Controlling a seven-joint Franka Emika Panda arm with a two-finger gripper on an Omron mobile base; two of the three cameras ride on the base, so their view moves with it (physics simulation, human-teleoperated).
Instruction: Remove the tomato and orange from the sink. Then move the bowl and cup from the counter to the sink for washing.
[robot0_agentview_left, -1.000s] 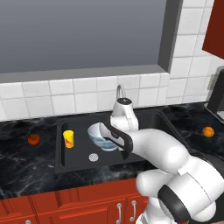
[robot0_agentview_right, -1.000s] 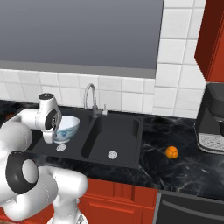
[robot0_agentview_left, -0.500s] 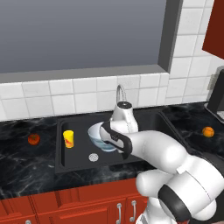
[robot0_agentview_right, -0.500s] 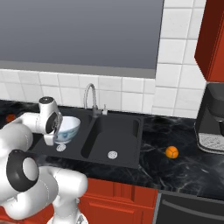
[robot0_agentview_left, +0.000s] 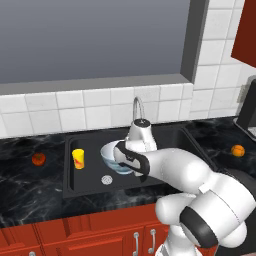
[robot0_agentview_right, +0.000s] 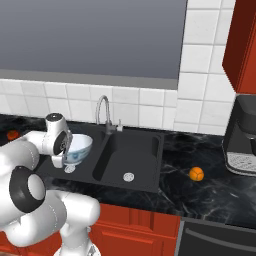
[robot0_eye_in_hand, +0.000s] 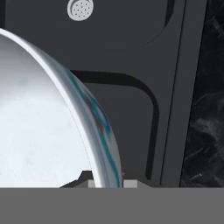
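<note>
The bowl (robot0_agentview_left: 114, 156) hangs upright over the left basin of the sink (robot0_agentview_left: 165, 136), its mouth facing up with a slight tilt; being round, it has no long axis to speak of. In the right base view the bowl (robot0_agentview_right: 79, 147) sits just above the basin floor, beside the left drain (robot0_agentview_right: 69, 169). It is pale bluish-white, with a teal and reddish pattern banding its outer wall, plain in the hand view where the bowl (robot0_eye_in_hand: 52, 131) curves up from the bottom edge.

The white arm reaches from the lower right of the left base view, bends at the elbow, and brings its wrist down over the bowl's right-hand rim, at about 3 o'clock on the bowl. The fingers (robot0_agentview_left: 131, 164) are clamped on the bowl's rim, one inside and one outside the wall; in the hand view the rim runs straight down between them at 6 o'clock. In the right base view the fingers (robot0_agentview_right: 64, 161) are mostly hidden behind the round wrist housing.

The cup (robot0_agentview_left: 78, 158), yellow with a red-orange mark, stands upright in the same left basin at 9 o'clock from the bowl, apart from it. The tomato (robot0_agentview_left: 38, 159) rests on the black marble table (robot0_agentview_left: 30, 185) left of the sink. The orange (robot0_agentview_left: 238, 150) lies on the table well to the right of the sink, near the coffee machine (robot0_agentview_right: 243, 135). The curved faucet (robot0_agentview_right: 103, 110) rises behind the divider between the basins.
</note>
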